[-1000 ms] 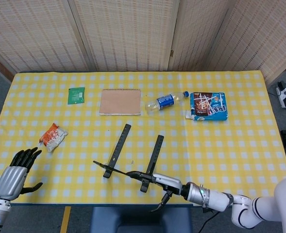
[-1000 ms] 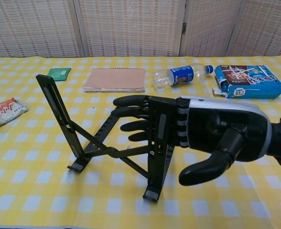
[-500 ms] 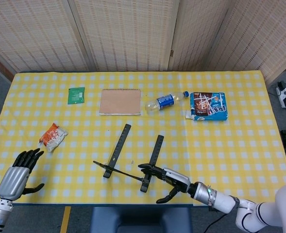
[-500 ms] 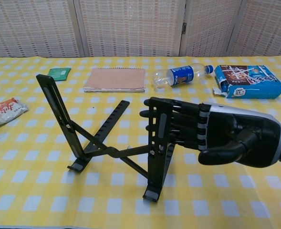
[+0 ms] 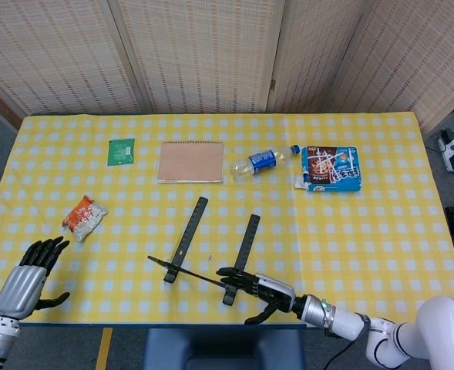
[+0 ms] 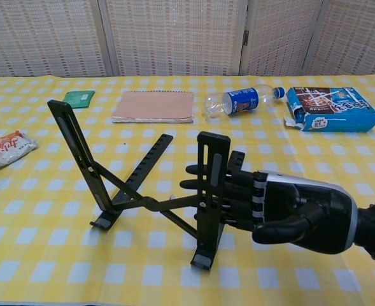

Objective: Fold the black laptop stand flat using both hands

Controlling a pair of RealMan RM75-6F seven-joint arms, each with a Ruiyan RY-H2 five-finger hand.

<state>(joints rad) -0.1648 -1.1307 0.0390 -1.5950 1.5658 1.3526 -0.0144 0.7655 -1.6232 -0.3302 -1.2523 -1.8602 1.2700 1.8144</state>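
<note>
The black laptop stand [image 5: 191,231] stands unfolded near the table's front edge, its two rails pointing away from me. In the chest view the stand [image 6: 136,183] shows a tilted left upright [image 6: 72,137] and a right upright [image 6: 210,167] joined by crossed struts. My right hand [image 6: 283,207] is low beside the right upright, with its straight fingers [image 6: 233,191] reaching past it and the thumb curled below. I cannot tell whether they touch it. My right hand [image 5: 261,291] holds nothing. My left hand [image 5: 30,271] hovers open off the table's front left corner, far from the stand.
A brown notebook [image 5: 190,161], a plastic bottle [image 5: 263,162] and a blue snack box [image 5: 332,169] lie in a row behind the stand. A green packet [image 5: 121,151] lies at the back left, and an orange snack bag [image 5: 84,216] near my left hand.
My right hand has dropped lower and drawn back to the right, from around the right upright's top to its lower half. The stand has not moved. My left hand sank slightly.
</note>
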